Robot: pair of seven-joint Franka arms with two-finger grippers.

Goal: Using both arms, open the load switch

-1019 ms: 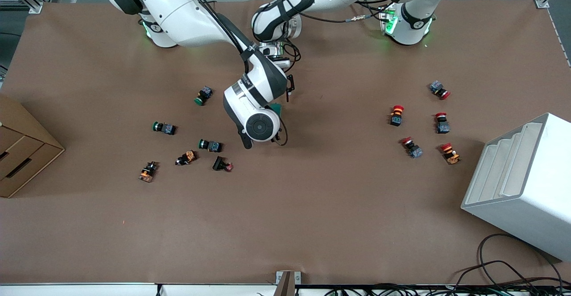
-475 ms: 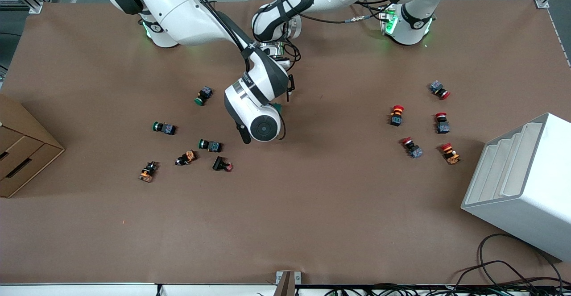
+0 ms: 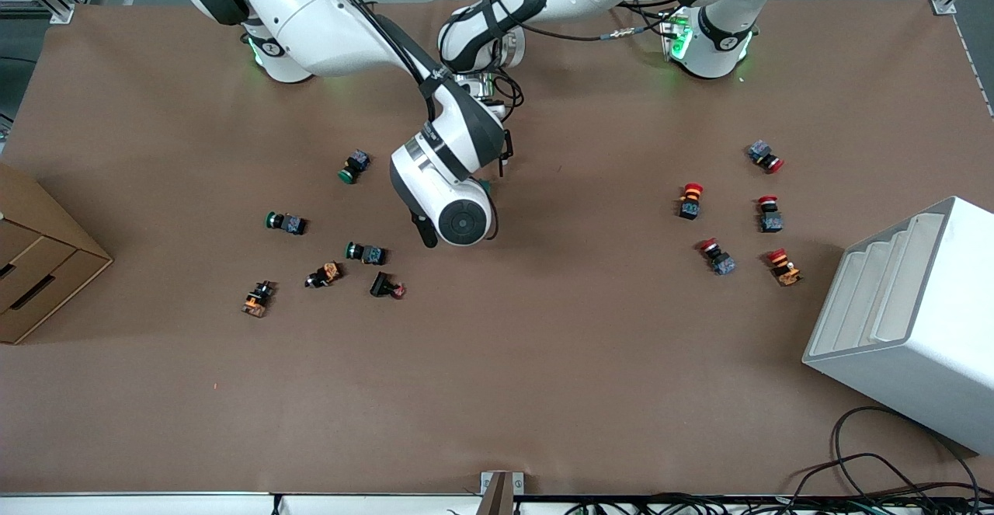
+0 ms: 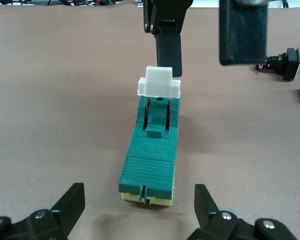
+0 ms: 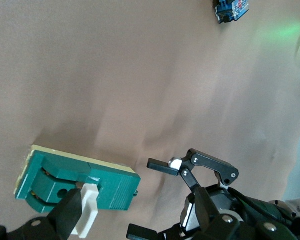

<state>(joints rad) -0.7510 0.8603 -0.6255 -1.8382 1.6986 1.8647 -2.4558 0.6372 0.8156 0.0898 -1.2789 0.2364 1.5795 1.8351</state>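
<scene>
The load switch is a dark-green block on a pale base, lying mid-table with its white lever raised. In the front view only a sliver of the load switch shows under the right arm's wrist. My left gripper is open, its fingers spread just off the switch's ribbed end, not touching it. My right gripper is open over the lever end, and one of its fingers stands right by the lever. The right wrist view shows the lever beside that finger and the left gripper open.
Green-capped push-buttons and orange ones lie toward the right arm's end. Red-capped ones lie toward the left arm's end. A cardboard box and a white rack stand at the table's two ends.
The right arm's wrist has shifted slightly toward the left arm's end and now covers nearly all of the green switch in the front view. The left arm has barely moved.
</scene>
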